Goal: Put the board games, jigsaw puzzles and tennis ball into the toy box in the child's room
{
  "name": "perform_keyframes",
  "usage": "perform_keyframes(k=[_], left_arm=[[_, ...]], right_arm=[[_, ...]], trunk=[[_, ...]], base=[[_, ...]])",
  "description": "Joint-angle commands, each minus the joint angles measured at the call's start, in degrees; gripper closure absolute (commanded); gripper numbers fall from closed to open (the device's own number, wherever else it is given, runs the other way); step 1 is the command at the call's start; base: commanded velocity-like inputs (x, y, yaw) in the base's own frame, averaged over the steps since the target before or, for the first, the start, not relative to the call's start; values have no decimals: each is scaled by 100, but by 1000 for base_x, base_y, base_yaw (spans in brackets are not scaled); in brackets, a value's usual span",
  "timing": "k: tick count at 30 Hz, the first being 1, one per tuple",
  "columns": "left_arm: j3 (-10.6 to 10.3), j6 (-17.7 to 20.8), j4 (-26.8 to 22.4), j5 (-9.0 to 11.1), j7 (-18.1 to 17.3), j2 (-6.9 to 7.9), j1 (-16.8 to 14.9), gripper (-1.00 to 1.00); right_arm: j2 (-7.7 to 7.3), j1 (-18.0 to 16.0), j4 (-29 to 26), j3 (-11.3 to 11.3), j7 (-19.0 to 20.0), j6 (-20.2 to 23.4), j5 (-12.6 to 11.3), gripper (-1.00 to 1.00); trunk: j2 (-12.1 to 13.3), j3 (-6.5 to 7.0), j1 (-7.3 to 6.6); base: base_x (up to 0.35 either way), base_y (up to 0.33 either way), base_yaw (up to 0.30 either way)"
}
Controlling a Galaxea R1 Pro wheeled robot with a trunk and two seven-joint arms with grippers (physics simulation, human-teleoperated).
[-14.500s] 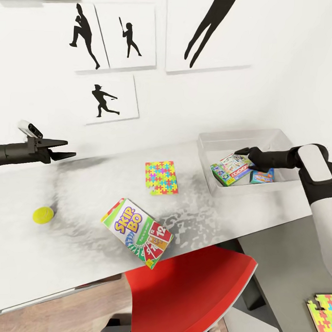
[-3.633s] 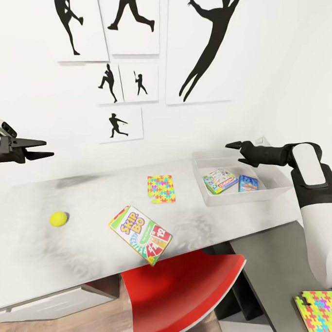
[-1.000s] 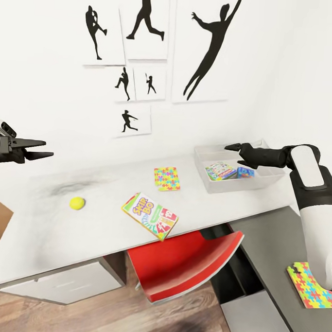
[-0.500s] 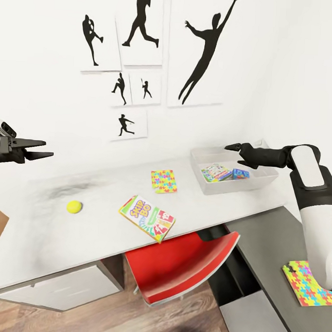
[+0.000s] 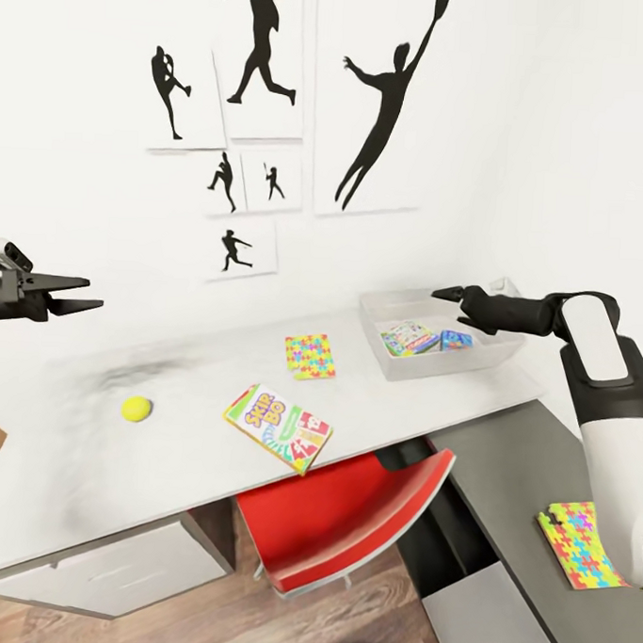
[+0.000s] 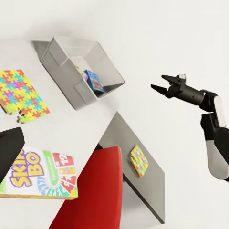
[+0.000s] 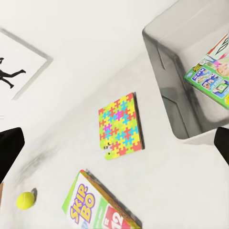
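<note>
Your view pulls back from the table (image 5: 469, 390), while your right gripper (image 5: 448, 300), jaws apart and empty, stays above the toy box (image 5: 489, 354). Your left gripper (image 5: 78, 295) is open too; the Skip-Bo game (image 5: 278, 428) at 6 o'clock and the tennis ball (image 5: 136, 408) at 8 still wait.

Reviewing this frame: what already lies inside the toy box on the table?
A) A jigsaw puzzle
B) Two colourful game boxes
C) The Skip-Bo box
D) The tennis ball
B: two game boxes lie inside the toy box, while the tennis ball, Skip-Bo box and jigsaw puzzle lie outside it on the table.

Left claw (image 5: 78, 293) and right claw (image 5: 450, 304) gape (both empty), arms outstretched.
</note>
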Motion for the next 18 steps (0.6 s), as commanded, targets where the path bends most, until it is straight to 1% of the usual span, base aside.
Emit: perform_keyframes(k=[1,6,7,10,11,13,14,18], left_arm=[[-26,52,6,1,-37,8,8,-100],[-26,2,13,-4,-37,18,110,-100],[-26,-10,16,-3,-37,41,159,-100],[-26,-29,18,2,-37,90,236,-100],[-26,-54,19,4,-37,123,290,-100],[-26,-87,22,6,-37,149,348,-100],[-26,-121,36,9,-37,172,403,-100],[-28,-165,151,14,-37,226,496,-100]], right_arm=[[-7,30,-59,12,-59,5,-57,-100],[-20,272,-385,10,-59,5,-59,-100],[-40,404,-540,10,-59,5,-70,-100],[-86,628,-765,8,-59,5,-117,-100],[-122,788,-912,-10,-59,5,-174,-100],[-160,962,-1058,-46,-59,5,-253,-100],[-198,1150,-1211,-103,-59,5,-340,-100],[-282,1588,-1577,-281,-59,5,-501,-100]], trunk=[[-11,-2,4],[-11,44,4],[-11,53,4],[-11,81,4],[-11,90,4],[-11,108,4],[-11,118,4],[-11,155,4]], base=[[0,0,-56],[0,0,-29],[0,0,-12],[0,0,-8],[0,0,-4],[0,0,-3],[0,0,-2],[0,0,-1]])
